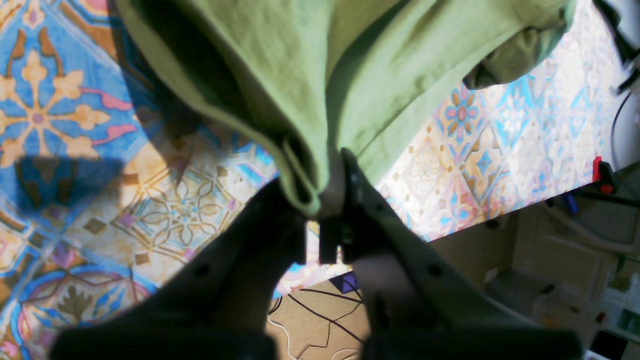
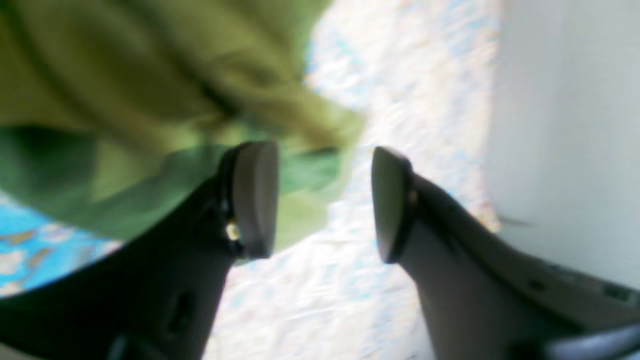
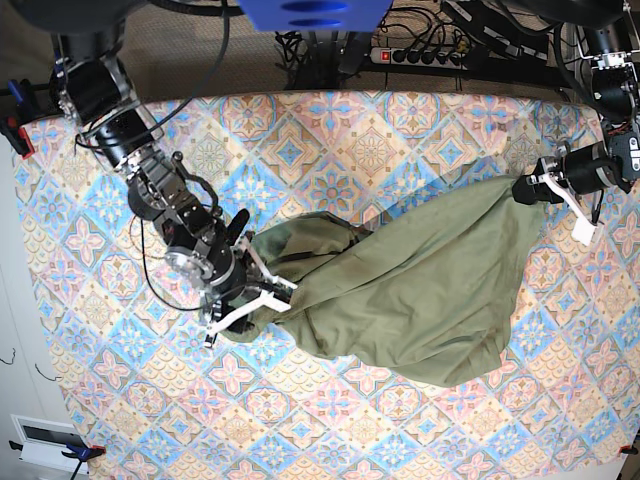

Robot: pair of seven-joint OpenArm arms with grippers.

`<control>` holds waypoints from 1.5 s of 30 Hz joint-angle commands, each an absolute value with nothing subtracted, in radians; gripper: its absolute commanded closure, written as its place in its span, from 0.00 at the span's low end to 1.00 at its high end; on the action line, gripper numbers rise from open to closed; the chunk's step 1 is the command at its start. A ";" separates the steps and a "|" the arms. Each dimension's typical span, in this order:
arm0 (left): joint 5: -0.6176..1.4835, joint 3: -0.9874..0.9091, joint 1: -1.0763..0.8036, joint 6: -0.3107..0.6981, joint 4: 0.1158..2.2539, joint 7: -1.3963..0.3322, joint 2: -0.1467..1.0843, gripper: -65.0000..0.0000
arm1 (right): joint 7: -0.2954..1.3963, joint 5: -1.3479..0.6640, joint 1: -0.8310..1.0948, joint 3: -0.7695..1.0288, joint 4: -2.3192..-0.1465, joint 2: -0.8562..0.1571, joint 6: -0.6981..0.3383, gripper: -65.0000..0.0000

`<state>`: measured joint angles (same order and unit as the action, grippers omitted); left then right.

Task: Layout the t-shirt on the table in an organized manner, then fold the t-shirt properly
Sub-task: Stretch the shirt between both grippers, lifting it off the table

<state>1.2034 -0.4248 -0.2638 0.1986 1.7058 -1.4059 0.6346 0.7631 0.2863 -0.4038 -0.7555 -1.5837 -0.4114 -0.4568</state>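
Note:
The olive-green t-shirt (image 3: 420, 290) lies bunched across the middle of the table (image 3: 350, 140), stretched from left to upper right. My left gripper (image 3: 522, 190) is at the table's right side, shut on a gathered edge of the t-shirt (image 1: 380, 75). In the left wrist view, the left gripper (image 1: 327, 210) pinches the cloth above the patterned table (image 1: 60, 115). My right gripper (image 3: 288, 295) is at the shirt's left end, jaws open. In the right wrist view, the right gripper (image 2: 325, 200) is blurred. The t-shirt (image 2: 125, 75) lies just behind the fingers, some of it in the gap.
A power strip with cables (image 3: 420, 55) runs along the far edge. A red clamp (image 3: 18, 135) holds the cloth at the left edge. The table's far edge and the floor with cables (image 1: 320, 320) show under my left gripper.

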 commanded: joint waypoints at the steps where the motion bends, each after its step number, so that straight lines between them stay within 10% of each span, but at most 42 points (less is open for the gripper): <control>1: 1.219 -0.435 -0.257 0.200 1.721 -1.396 0.656 1.00 | 0.765 0.297 -0.437 -0.771 -1.583 -0.424 -0.446 0.62; 19: 1.219 -0.435 -0.254 0.200 1.718 -1.396 0.616 1.00 | 0.765 0.430 -0.567 -1.090 -1.449 -0.427 -0.446 0.63; 45: 1.219 -0.437 -0.232 0.200 1.718 -1.396 0.615 1.00 | 0.716 0.433 -0.593 -1.089 -1.351 -0.421 -0.446 0.72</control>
<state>1.2030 -0.4267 -0.2485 0.1986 1.7050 -1.4101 0.5945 0.7170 0.4191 -0.5629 -1.1034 -1.3396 -0.4179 -0.4595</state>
